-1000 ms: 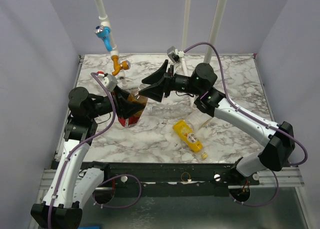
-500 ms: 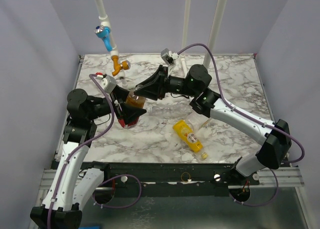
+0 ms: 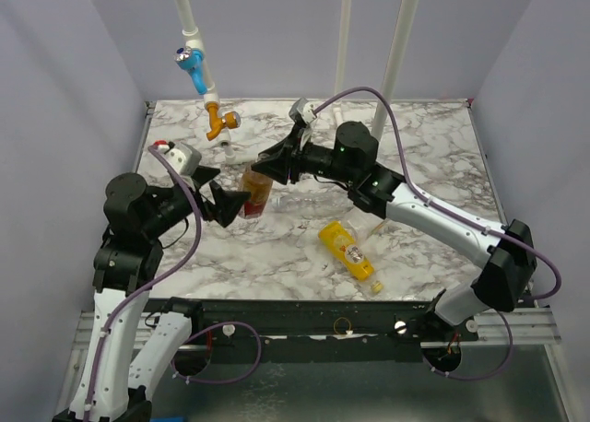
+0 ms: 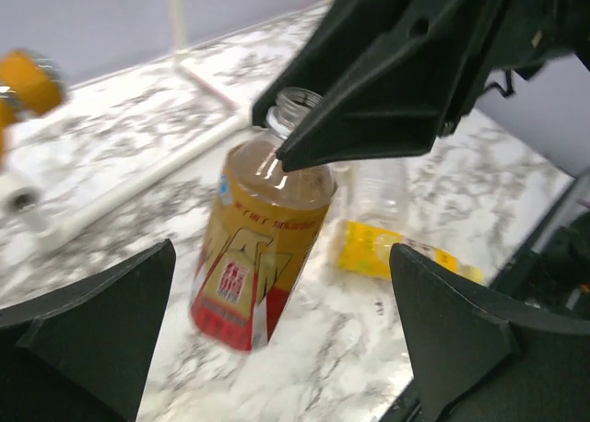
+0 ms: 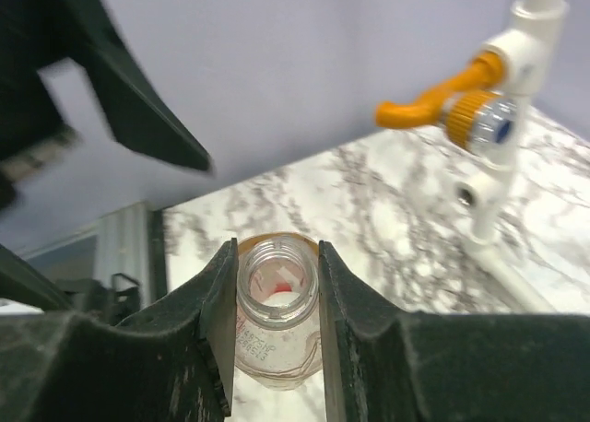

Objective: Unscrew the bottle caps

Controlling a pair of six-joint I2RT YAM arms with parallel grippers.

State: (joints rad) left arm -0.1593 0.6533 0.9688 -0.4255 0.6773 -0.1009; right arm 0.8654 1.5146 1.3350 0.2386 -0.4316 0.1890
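Left wrist: right claw [image 4: 288,147] partly hides brown bottle [image 4: 258,247].

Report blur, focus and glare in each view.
Left wrist view: motion-smeared throughout, the orange tap a mere blob, the label on the brown bottle soft, a small glint on its shoulder. Right wrist view: that bottle's open neck in focus, upper-left corner blurred. Top external view: crisp, evenly lit, soft shadows, no strong glare.

Right tool [image 3: 261,169] blocks access above brown bottle [image 3: 256,195].
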